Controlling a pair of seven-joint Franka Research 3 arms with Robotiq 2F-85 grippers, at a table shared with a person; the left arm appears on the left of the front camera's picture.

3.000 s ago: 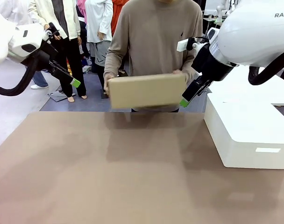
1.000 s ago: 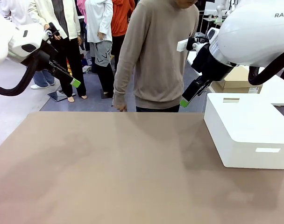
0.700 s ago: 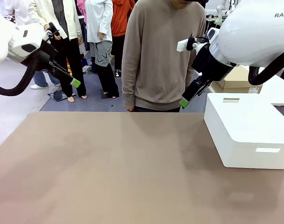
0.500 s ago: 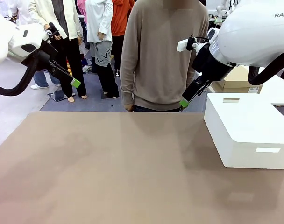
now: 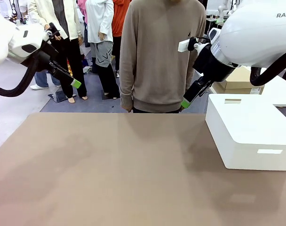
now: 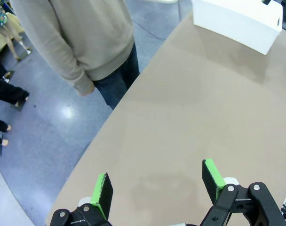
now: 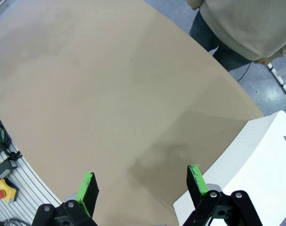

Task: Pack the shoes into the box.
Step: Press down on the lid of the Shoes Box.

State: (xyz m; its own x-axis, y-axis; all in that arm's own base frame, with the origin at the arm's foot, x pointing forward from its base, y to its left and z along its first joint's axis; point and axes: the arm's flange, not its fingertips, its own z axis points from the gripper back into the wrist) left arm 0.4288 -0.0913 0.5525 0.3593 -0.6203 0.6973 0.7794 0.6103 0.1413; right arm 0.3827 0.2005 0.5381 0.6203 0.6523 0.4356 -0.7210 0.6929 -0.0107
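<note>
Behind the right end effector [image 5: 186,102], box [image 5: 236,80] (tan), both spread

1. The white box [image 5: 251,134] stands on the right side of the table [image 5: 110,174].
2. The person [image 5: 159,52] stands behind the table's far edge, left of the box.
</note>
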